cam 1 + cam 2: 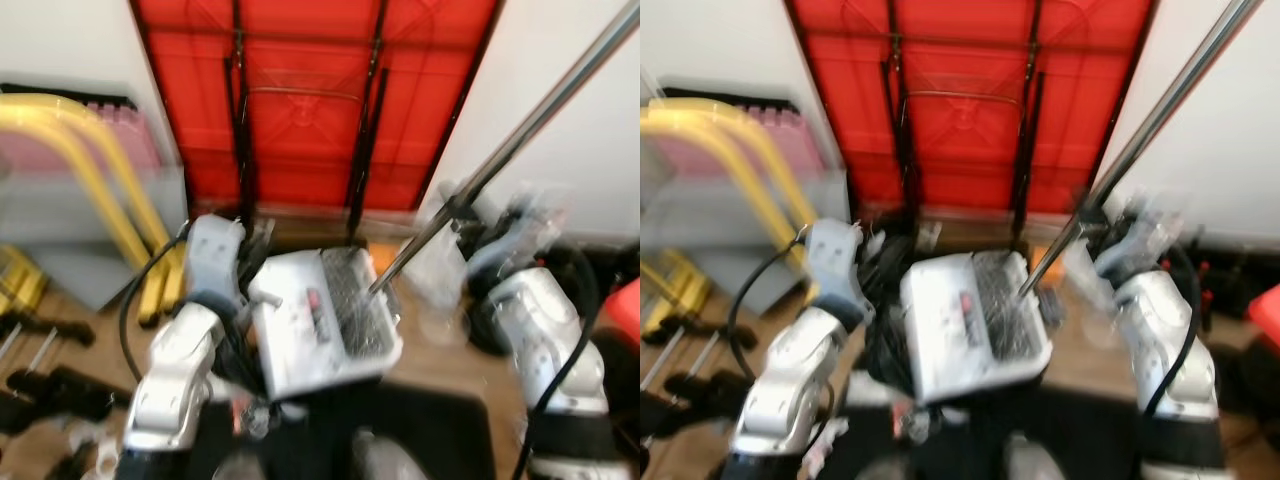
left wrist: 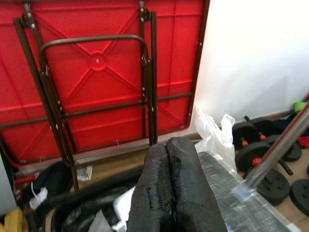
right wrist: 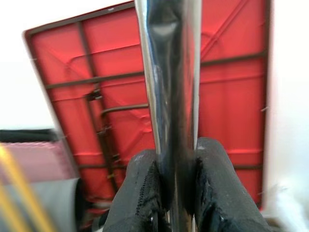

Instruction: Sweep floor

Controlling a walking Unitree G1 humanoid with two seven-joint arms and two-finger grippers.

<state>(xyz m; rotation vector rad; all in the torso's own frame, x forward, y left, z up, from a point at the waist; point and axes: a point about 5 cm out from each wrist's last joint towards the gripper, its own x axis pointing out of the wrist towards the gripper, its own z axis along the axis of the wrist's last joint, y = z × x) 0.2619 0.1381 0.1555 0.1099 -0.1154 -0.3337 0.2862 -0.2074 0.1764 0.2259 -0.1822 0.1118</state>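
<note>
A long shiny metal pole slants from the upper right down to a white and grey flat head on the floor in front of me. My right gripper is shut on the pole, one black finger on each side of it; in the blurred left eye view the right gripper sits partway up the pole. My left gripper is shut with nothing in it, raised left of the head. In the left wrist view the pole meets the clear-wrapped grey head.
A red folded table leans on the white wall straight ahead. A yellow frame stands at the left, with black dumbbells on the wood floor. Black weight plates and a white plastic bag lie at the right.
</note>
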